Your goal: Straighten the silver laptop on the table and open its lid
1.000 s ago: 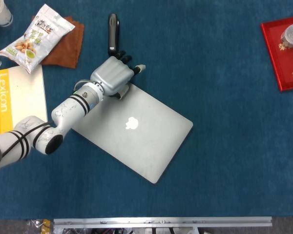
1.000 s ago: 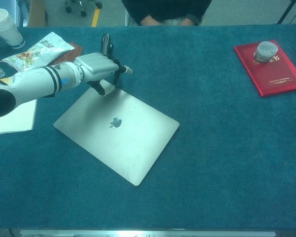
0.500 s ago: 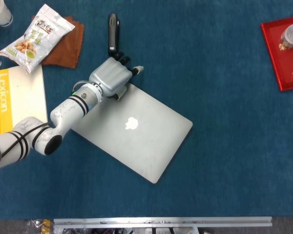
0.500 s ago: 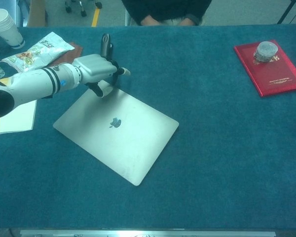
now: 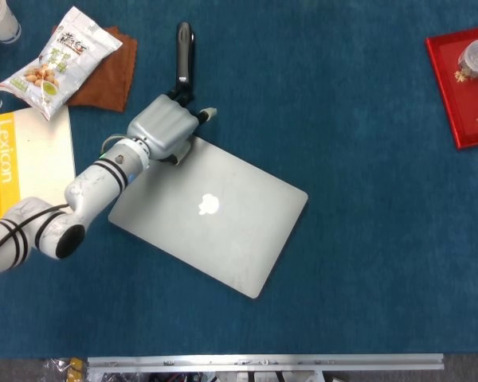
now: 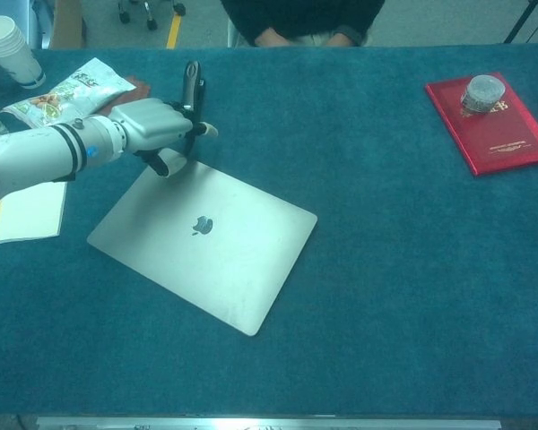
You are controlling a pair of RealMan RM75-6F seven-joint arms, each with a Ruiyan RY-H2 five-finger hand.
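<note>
Your left hand rests at the far-left corner of the silver laptop, fingers curled over that edge; whether it truly grips the corner is unclear. The laptop lies closed and skewed on the blue table, with a black stapler just beyond that corner.
</note>
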